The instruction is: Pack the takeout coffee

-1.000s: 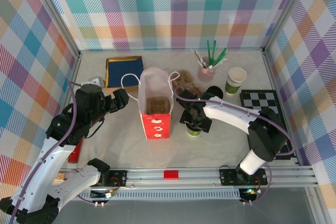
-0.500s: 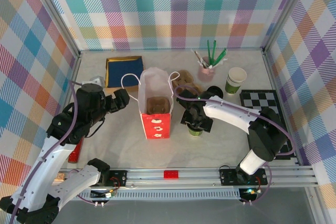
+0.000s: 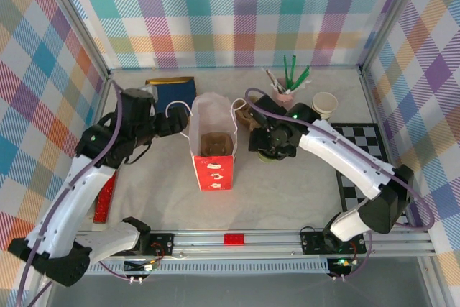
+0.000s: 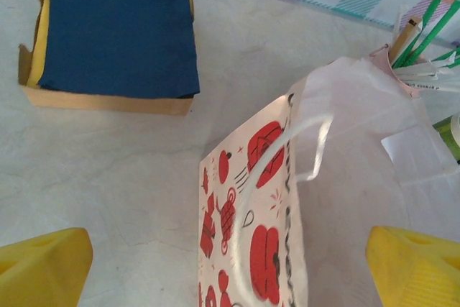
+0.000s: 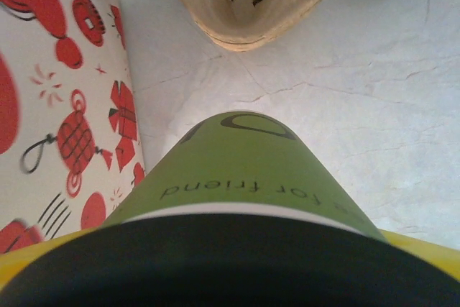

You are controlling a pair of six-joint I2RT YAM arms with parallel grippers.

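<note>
Olive-green paper coffee cup [image 5: 244, 170] with black lid [image 5: 237, 267], gripped by right gripper [image 3: 275, 140] just right of red bag [image 3: 213, 157]. Probably light, thin-walled, easily crushed or spilled; calls for gentle hold mid-body, upright. Beside bag's left handle [image 3: 176, 108], left gripper [image 3: 167, 126] spread wide.

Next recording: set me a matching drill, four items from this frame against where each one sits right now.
1 takeout coffee
2 red bag
3 blue napkins
4 checkered mat

A standing open in the middle
B lying flat at the far right
C gripped between the right fingers
D stacked in a cardboard tray

Pairs: 1-C, 2-A, 3-D, 4-B
</note>
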